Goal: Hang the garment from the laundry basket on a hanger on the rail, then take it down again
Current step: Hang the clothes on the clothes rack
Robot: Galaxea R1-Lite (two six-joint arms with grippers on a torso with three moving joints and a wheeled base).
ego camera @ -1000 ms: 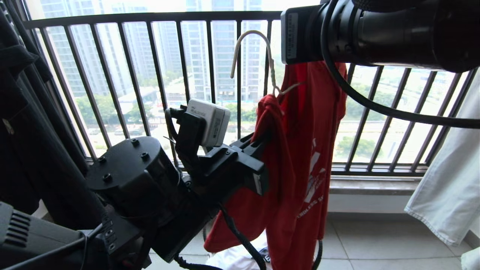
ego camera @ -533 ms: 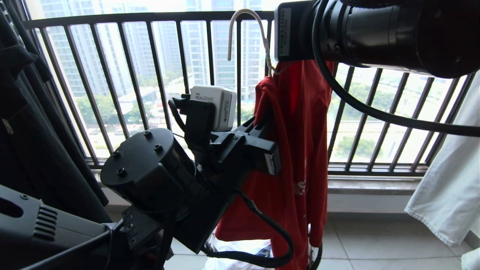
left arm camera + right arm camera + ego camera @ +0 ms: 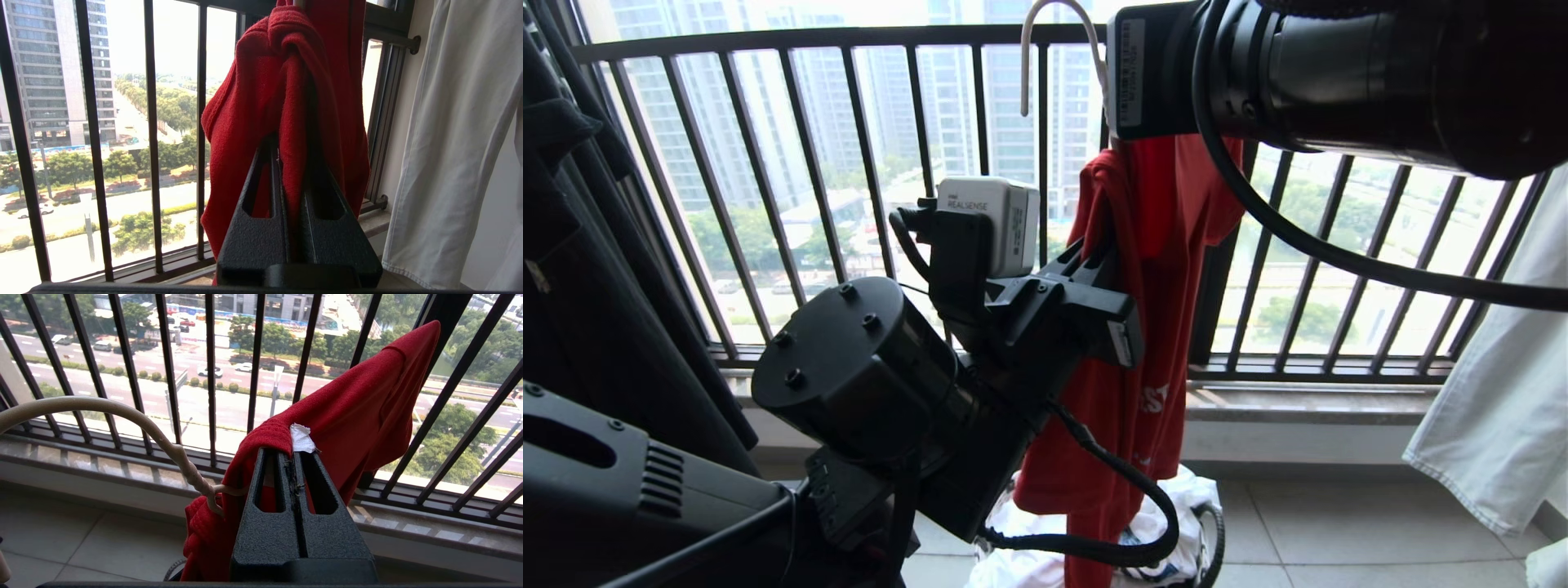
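Garment (image 3: 1152, 269) is held before the window railing (image 3: 849, 37), pinched by left gripper (image 3: 292, 163) low and right gripper (image 3: 293, 455) at collar; hanger (image 3: 1054, 33) hook stands upright above the railing, nearer right gripper

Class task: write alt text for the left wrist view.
The left gripper, shut, pinches a bunched fold of the red T-shirt before a dark barred window railing. A pair of white trousers hangs beside it; towers and trees lie beyond.

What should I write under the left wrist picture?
Left gripper, jaws shut on the red T-shirt, beside white trousers.
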